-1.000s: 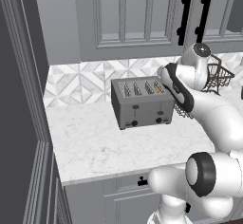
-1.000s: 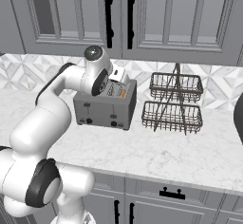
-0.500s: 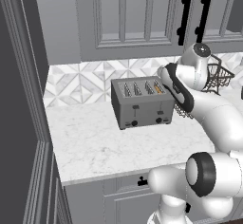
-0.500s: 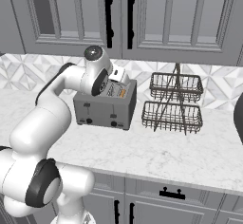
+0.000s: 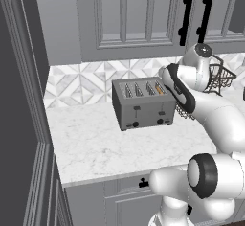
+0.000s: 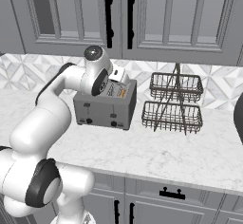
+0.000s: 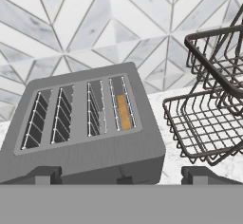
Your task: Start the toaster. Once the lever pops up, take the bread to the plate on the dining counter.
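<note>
The grey metal toaster [image 5: 143,106] stands on the white marble worktop by the tiled backsplash. Its right-hand lever [image 5: 161,107] is a small black tab on the front face. The bread [image 7: 124,112] sits low in the toaster's rightmost slot, with only its golden top edge showing; it also shows as an orange strip [image 5: 159,90]. My gripper [image 7: 122,176] hovers just above the toaster's front right edge, looking down on the slots. It is open, its two tips wide apart with nothing between them. The plate and the dining counter are out of view.
A dark two-tier wire basket rack [image 6: 173,103] stands right of the toaster, close to my hand [image 6: 118,74]. Grey wall cabinets [image 6: 142,14] hang above. The worktop [image 5: 95,146] runs left and forward of the toaster. A grey wall panel [image 5: 24,100] bounds the left end.
</note>
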